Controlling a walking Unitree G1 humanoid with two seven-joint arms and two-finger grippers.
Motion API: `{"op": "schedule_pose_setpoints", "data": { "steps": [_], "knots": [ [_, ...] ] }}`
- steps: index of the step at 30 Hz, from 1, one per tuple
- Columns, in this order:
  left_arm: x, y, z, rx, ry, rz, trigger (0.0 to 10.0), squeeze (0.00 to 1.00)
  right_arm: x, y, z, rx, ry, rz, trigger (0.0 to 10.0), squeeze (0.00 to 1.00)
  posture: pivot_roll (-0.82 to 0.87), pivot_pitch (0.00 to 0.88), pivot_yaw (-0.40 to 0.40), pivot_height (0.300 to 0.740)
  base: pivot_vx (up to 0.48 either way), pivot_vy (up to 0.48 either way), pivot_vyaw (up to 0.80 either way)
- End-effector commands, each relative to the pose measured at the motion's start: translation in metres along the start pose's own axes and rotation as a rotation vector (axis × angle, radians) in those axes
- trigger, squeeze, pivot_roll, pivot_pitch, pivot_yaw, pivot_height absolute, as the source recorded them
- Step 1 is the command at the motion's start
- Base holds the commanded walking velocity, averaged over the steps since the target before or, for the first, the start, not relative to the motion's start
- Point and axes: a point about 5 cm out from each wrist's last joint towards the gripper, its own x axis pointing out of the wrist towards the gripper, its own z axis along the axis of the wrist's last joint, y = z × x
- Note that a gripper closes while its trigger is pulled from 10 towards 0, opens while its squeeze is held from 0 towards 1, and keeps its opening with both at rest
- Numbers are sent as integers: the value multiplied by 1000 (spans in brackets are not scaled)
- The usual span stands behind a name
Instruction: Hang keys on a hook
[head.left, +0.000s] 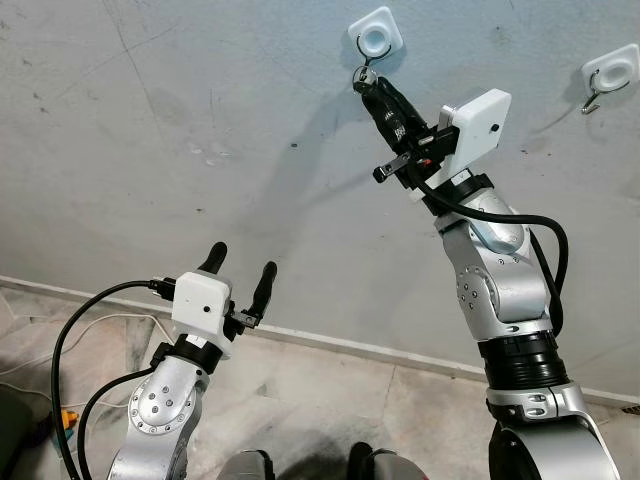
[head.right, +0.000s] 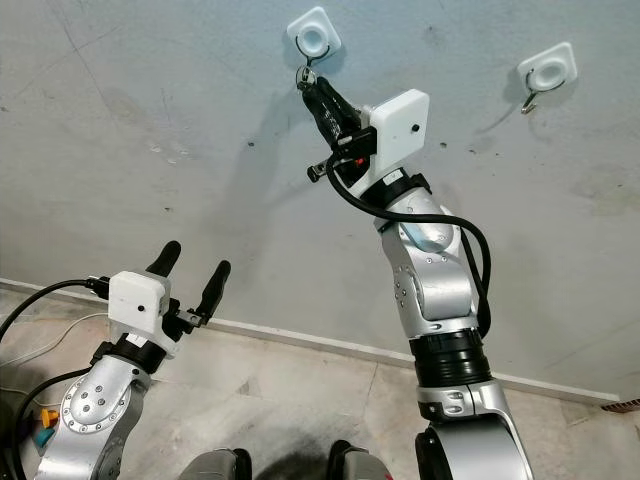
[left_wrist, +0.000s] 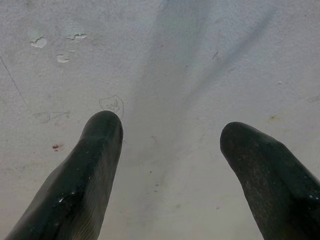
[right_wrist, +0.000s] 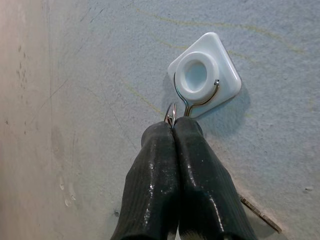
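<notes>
Key ring (right_wrist: 170, 113) sticks out just past the tips of the right gripper (right_wrist: 173, 131), a thin metal loop pinched between the two black fingers, which are pressed together on it. Only the top arc of the ring shows; the keys themselves are partly hidden behind the fingers, with a blade showing to the right of them, and a bit of metal bar poking out near the wrist in the left eye view may be a key but that is hard to tell. Straight ahead of the fingertips, touching or nearly touching the ring, sits the wire hook (right_wrist: 191, 104) on its white wall pad (right_wrist: 227, 75). The hook's stem runs roughly in line with the fingers and its wire curls around the pad's round boss; whether the ring is already over the wire or just beside it cannot be told. The next move likely turns on this: ring just beside the stem, needing to pass over the hook's open end. A second hook (head.left: 598, 92) on its own pad sits well apart, off to the right-arm side. Left gripper (head.left: 240, 272) is low and far from both hooks, fingers spread wide, holding nothing, pointed at bare grey wall (left_wrist: 175, 60). Right arm is clearly the nearer one.
</notes>
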Motion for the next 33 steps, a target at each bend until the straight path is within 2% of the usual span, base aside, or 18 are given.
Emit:
{"op": "schedule_pose_setpoints", "data": {
  "steps": [1, 33],
  "knots": [
    [-1, -2, -5, -15, 26, -8, 10000, 0, -2, -5, 10, -12, -39, -29, 10000, 0, 160, 191, 30, 740, 0, 0, 0],
    [-3, -5, -7, -35, 39, 12, 10000, 0, 0, 9, -7, 99, 31, 1, 10000, 0, 159, 200, 15, 740, 0, 0, 0]
  ]
}}
